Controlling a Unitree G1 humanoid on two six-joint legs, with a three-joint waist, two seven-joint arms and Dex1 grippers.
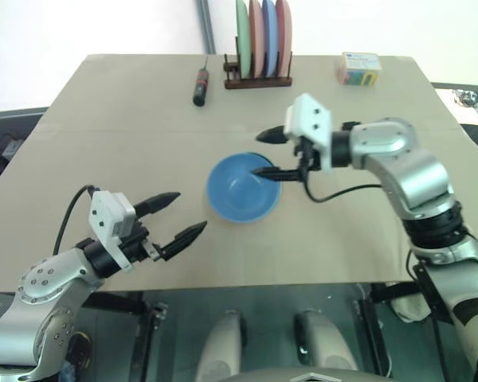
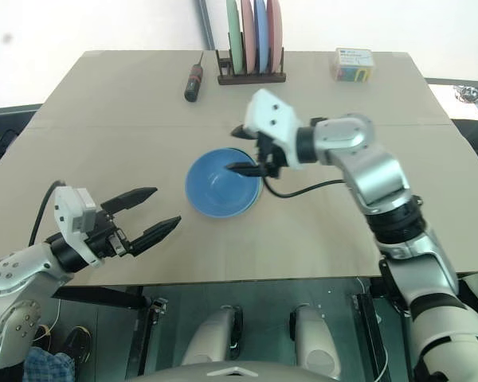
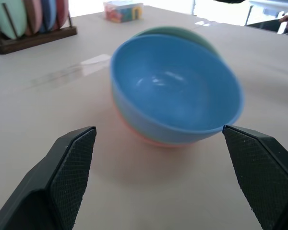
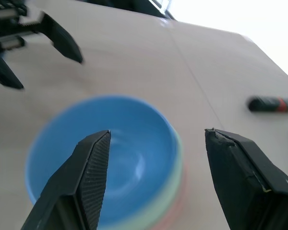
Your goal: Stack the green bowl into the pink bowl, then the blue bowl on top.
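Note:
The blue bowl (image 1: pixel 239 189) sits in the middle of the table, nested on top of a stack. In the left wrist view the green bowl (image 3: pixel 182 32) shows as a rim behind the blue one, and the pink bowl (image 3: pixel 151 140) peeks out underneath. My right gripper (image 1: pixel 261 153) hovers just over the stack's right rim, open, with nothing between its fingers. My left gripper (image 1: pixel 190 211) is open too, near the front left of the table, pointing toward the stack and apart from it.
A wooden rack (image 1: pixel 259 79) with upright coloured plates stands at the back edge. A screwdriver (image 1: pixel 199 83) lies to its left and a small colourful box (image 1: pixel 360 68) at the back right. The table's front edge (image 1: pixel 223 282) runs close behind my left gripper.

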